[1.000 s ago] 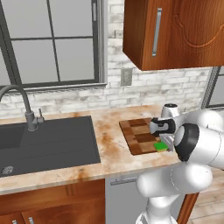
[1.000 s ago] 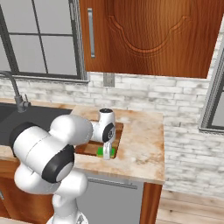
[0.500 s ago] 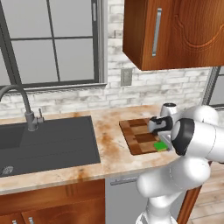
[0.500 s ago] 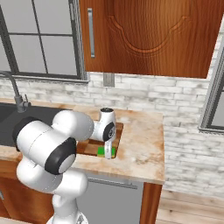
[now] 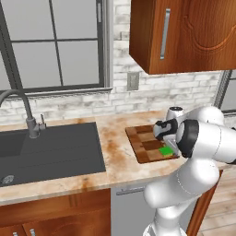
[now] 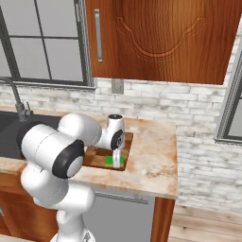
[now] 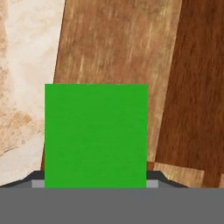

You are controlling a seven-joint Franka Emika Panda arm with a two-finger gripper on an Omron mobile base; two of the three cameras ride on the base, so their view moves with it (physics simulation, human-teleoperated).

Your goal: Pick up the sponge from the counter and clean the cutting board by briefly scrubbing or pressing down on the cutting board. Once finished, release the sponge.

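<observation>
even, bright rendered light; soft shadows; no glare; hand view close-up slightly soft, textures blurry.

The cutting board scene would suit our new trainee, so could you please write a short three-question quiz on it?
1. True or false: the sponge lies in the sink.
2. Which end of the cutting board carries the sponge: A) the sink end, B) the end away from the sink?
3. Fill in: the gripper is shut on the ____.

Key: 1 false; 2 B; 3 sponge.
</observation>
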